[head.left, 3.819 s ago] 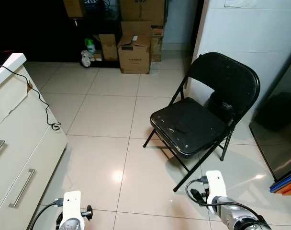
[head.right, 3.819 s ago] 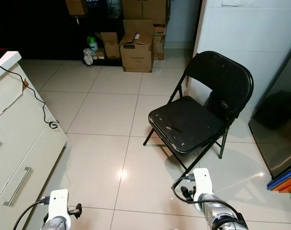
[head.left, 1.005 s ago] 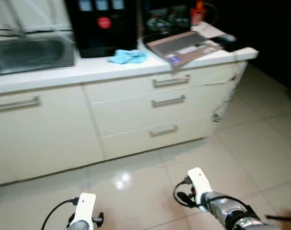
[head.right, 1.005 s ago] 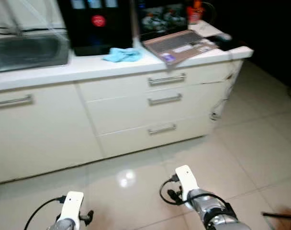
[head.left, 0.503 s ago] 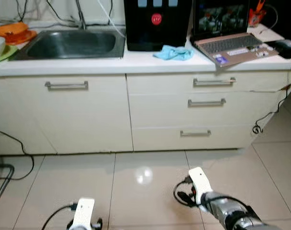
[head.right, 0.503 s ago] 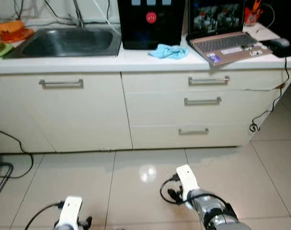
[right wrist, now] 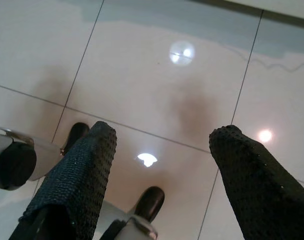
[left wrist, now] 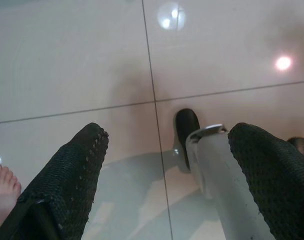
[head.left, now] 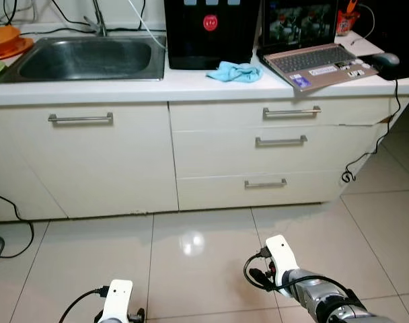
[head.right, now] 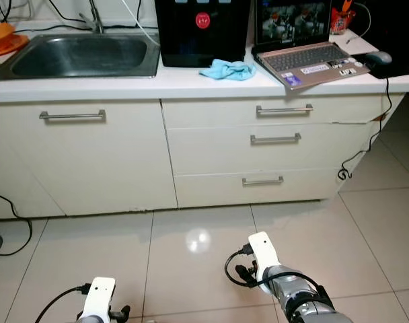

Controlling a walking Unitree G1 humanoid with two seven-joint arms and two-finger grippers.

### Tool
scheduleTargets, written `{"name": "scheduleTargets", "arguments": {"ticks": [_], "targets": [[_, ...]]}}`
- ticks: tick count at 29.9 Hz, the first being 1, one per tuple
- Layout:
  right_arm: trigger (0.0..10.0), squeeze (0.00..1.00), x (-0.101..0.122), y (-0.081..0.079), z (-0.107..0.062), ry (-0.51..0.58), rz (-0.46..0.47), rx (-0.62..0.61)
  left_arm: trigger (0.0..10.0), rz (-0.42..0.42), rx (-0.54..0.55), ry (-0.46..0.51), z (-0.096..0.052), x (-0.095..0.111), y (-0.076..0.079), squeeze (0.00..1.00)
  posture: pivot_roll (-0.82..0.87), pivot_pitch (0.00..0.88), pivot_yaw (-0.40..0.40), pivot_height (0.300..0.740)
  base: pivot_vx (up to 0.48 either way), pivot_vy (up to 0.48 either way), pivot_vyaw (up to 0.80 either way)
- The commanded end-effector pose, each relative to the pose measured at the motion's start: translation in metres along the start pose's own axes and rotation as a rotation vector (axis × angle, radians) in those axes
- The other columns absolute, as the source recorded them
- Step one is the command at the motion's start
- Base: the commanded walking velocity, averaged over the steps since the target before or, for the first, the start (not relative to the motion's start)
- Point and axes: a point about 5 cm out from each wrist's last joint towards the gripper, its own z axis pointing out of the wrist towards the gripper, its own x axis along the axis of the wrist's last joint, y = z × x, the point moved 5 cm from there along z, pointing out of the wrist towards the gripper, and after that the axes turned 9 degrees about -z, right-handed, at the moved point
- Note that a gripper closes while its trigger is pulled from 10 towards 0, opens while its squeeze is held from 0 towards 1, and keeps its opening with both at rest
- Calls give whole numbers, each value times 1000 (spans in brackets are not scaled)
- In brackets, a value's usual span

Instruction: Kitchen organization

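A long run of cream kitchen cabinets [head.left: 110, 161] under a white countertop [head.left: 124, 89] stands across the far side of the glossy beige tiled floor [head.left: 204, 249]; everything below is placed from this counter. Its left half has a wide door with a horizontal steel bar handle [head.left: 81, 118], and its right half holds three stacked drawers [head.left: 278, 151], each with its own bar handle. Sunk into the left part of the counter is a rectangular stainless steel sink [head.left: 87, 59], with a tap at its back edge. At the middle of the counter, against the wall, stands a black box-shaped appliance with a red round button [head.left: 211, 30]. Just right of it an open bronze laptop [head.left: 312, 47] sits at an angle, its front corner overhanging the counter edge. At the counter's right end lies a dark computer mouse [head.left: 386, 59]. A crumpled light-blue cloth [head.left: 236, 71] lies on the counter in front of the appliance, just beside the laptop. An orange dish [head.left: 4, 39] sits at the far left, beside the sink.

Both arms hang low over the floor, well short of the cabinets. The left gripper [left wrist: 167, 165] has its black fingers spread apart with nothing between them, as does the right gripper [right wrist: 162, 165].
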Motion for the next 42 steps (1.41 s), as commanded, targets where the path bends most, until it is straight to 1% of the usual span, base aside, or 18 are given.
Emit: {"name": "scheduleTargets", "arguments": {"ticks": [1,11,28,31,32,33,34,38,41,42], "targets": [[10000,0,6,3,0,15,-11,-8,10000,5,-6,0,0,2,0,0,-26,0,14,740,461,0,0],[10000,0,5,3,0,12,-26,-3,10000,8,-8,-2,0,1,1,0,-24,0,13,740,463,0,0],[10000,0,6,2,0,16,-8,-2,10000,-5,-8,0,0,2,0,0,-24,0,12,740,462,0,0],[10000,0,5,2,0,16,-7,-2,10000,-9,1,-6,0,0,-1,0,-27,0,15,740,130,0,0],[10000,0,5,4,-1,16,-20,-17,10000,21,14,7,0,3,-3,0,-30,0,15,740,0,0,0],[10000,0,6,5,-1,27,-18,-22,10000,2,9,34,0,9,-4,0,-30,0,17,740,0,0,0],[10000,0,6,5,-1,27,-18,-22,10000,2,9,34,0,9,-4,0,-30,0,17,740,0,0,0],[10000,0,8,5,-1,51,16,-26,10000,-36,-12,104,1,27,-4,0,-23,0,12,740,0,0,0],[10000,0,11,5,-1,92,79,-27,10000,-22,-34,180,-1,46,-6,0,-21,0,11,740,0,0,0],[10000,0,12,5,-2,117,107,-32,10000,-19,-40,220,-2,57,-8,0,-20,0,10,740,0,0,0]]}}
